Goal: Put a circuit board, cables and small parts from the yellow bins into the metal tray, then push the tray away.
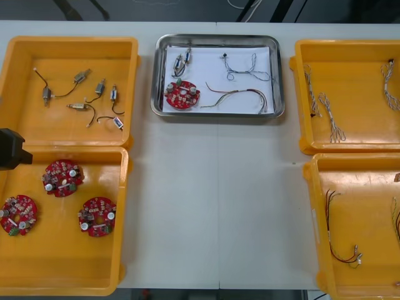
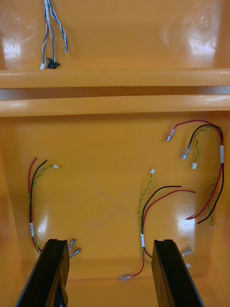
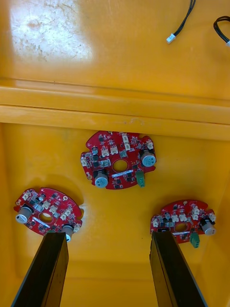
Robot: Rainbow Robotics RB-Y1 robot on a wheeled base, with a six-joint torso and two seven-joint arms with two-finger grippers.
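**Front view.** The metal tray (image 1: pixel 280 75), white inside, lies at the middle of the far edge of the table (image 1: pixel 212 206). It holds a round red circuit board (image 1: pixel 182 94), two small metal parts (image 1: pixel 181 62), a twisted blue and white cable (image 1: pixel 249 67) and a red and yellow cable (image 1: pixel 240 97). Along the table's left edge, the far left bin (image 1: pixel 62 128) holds loose metal parts (image 1: pixel 82 76) with black leads. The near left bin (image 1: pixel 62 250) holds three spare boards (image 1: pixel 62 178). Along the right edge, the far right bin (image 1: pixel 356 81) holds twisted cables (image 1: pixel 331 119), and the near right bin (image 1: pixel 362 206) holds coloured cables (image 1: pixel 340 250). The black left arm (image 1: pixel 11 149) shows at the table's left edge, between the two left bins.

**Right wrist view.** The right end effector (image 2: pixel 109 244) hangs over the near right bin, its fingers spread wide and gripping nothing. One coloured cable lies in the bin just beside one finger.

**Left wrist view.** The left end effector (image 3: pixel 108 236) hangs over the near left bin, fingers likewise spread and empty. One spare board lies beyond the gap between the fingers, and one lies by each fingertip.
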